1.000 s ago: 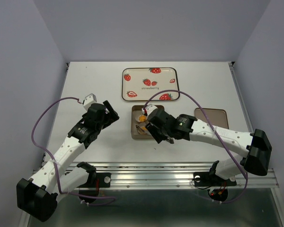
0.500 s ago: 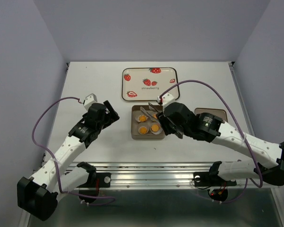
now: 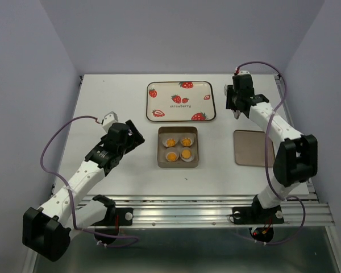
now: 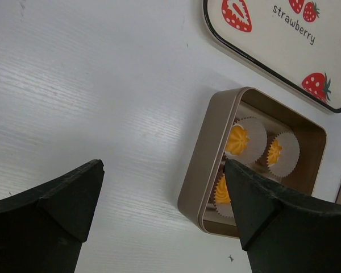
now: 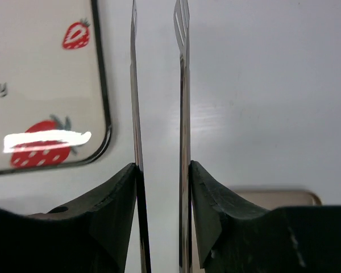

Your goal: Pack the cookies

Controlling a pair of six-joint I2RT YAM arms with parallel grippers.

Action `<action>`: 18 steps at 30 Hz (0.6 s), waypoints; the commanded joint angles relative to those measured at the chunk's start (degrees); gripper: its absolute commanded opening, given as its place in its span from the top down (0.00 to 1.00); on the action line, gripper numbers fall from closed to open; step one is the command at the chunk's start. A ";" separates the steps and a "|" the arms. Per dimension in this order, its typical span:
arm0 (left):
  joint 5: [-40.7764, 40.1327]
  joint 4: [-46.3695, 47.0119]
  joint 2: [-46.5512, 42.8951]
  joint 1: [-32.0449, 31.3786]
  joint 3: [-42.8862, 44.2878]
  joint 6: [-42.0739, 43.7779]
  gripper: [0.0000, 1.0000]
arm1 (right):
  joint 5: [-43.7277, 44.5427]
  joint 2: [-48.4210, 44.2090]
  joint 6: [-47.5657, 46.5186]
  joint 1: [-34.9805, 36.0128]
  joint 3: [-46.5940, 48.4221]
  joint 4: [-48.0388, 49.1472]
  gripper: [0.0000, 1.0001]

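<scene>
Top external view: 4 cookies sit boxed at mid-table

At far left, the left gripper hangs low over the white table, its 2 black fingers spread wide and aimed toward the box. Just right of it, a tan square box stands at the middle of the table and holds all 4 orange-yellow cookies, each in a white paper cup, set 2 by 2. The left wrist view shows 3 of them, with the rest of the box hidden behind a finger. Behind the box, near but apart from it, lies a cream tray with a dark rim, printed with red strawberries and the word "strawberry". Farther right, the right gripper hovers beside the tray's right edge at the back of the table, its fingers pinching a pair of metal tongs. The 2 thin blades run close together with a narrow gap, and only table shows between their tips. At far right, a flat tan lid lies on the table, level with the box and well apart from it.
</scene>
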 commanded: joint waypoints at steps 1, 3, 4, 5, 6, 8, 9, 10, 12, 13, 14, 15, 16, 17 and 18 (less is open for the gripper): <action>-1.48 1.76 0.23 -0.19 1.32 -0.97 0.01 | -4.71 11.79 -7.73 -5.82 7.45 12.91 0.54; -1.74 1.93 0.49 -0.19 1.32 -1.06 0.01 | -7.41 16.65 -10.09 -7.49 10.89 13.01 0.54; -2.09 1.76 1.02 -0.19 1.50 -1.41 0.01 | -7.86 19.11 -10.12 -8.21 14.12 13.01 0.54; -2.44 1.67 1.28 -0.19 1.67 -1.50 0.01 | -8.13 23.14 -10.90 -8.82 15.55 13.10 0.54; -2.45 1.67 1.63 -0.19 1.85 -1.58 0.01 | -7.96 25.00 -11.26 -9.70 16.61 13.10 0.52; -2.62 1.50 2.60 -0.19 2.20 -1.67 0.01 | -7.96 28.08 -11.96 -10.32 19.50 13.19 0.51; -2.54 1.58 3.13 -0.19 2.37 -1.76 0.01 | -9.26 30.27 -12.14 -10.93 20.13 13.28 0.48; -2.54 1.85 3.39 -0.19 2.38 -1.76 0.01 | -9.97 31.25 -12.14 -10.94 20.83 13.19 0.47; -2.45 2.02 3.75 -0.11 2.46 -1.76 0.01 | -10.15 32.66 -12.84 -10.94 21.97 13.28 0.41; -2.36 2.28 4.18 -0.19 2.64 -1.76 0.01 | -10.07 33.80 -13.02 -10.94 22.33 13.28 0.40; -2.27 2.37 4.36 -0.19 2.73 -1.59 0.01 | -10.07 34.25 -13.19 -10.94 22.59 13.37 0.38; -2.18 2.64 4.71 -0.19 2.90 -1.41 0.01 | -9.72 35.03 -13.45 -10.94 23.20 13.28 0.36; -2.18 2.73 4.89 -0.11 2.99 -1.23 0.01 | -9.45 35.39 -13.72 -10.94 23.29 13.28 0.35; -2.18 2.73 5.06 -0.11 3.08 -1.06 0.01 | -8.84 35.48 -13.72 -10.94 23.38 13.19 0.32; -2.01 2.73 5.33 -0.19 3.34 -0.62 0.01 | -8.23 35.39 -13.55 -10.94 23.30 13.19 0.25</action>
